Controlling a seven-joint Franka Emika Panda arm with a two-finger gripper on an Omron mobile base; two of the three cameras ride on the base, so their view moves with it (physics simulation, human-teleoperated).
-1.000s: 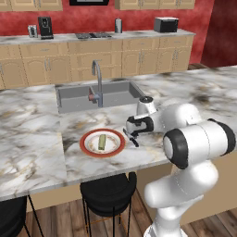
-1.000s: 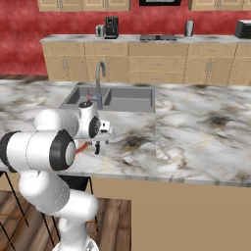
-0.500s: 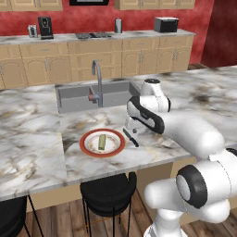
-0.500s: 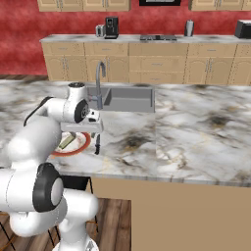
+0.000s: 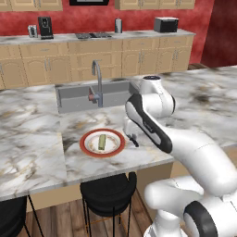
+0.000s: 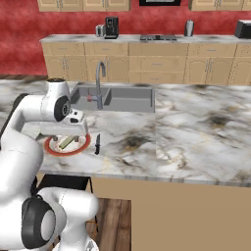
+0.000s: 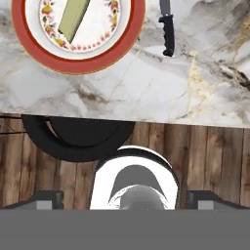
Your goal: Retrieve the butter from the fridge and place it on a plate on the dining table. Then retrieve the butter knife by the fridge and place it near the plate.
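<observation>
The red-rimmed plate (image 5: 85, 143) (image 6: 54, 149) (image 7: 78, 68) sits on the marble dining table (image 5: 32, 139) (image 6: 196, 132), near its front edge. The pale butter (image 5: 102, 141) (image 6: 66, 142) (image 7: 73, 19) lies across the plate's centre. Just right of the plate the dark butter knife (image 5: 134, 140) (image 6: 97, 143) (image 7: 168, 34) lies flat on the marble. My gripper (image 7: 126, 199) hangs above the table's front edge, clear of both. It is open, its tips far apart with nothing between them. The fridge is out of view.
Behind the plate is a sunken grey sink (image 5: 78, 97) (image 6: 122, 98) with a tap (image 5: 98, 76). A black stool (image 5: 109, 190) (image 7: 78, 134) stands under the table's edge. Bare marble stretches to the right of the knife. A tan cabinet counter lines the red back wall.
My arm has folded back and the hand has lifted up and back from the knife. The knife, plate and butter lie where they were. The gripper stays open.
</observation>
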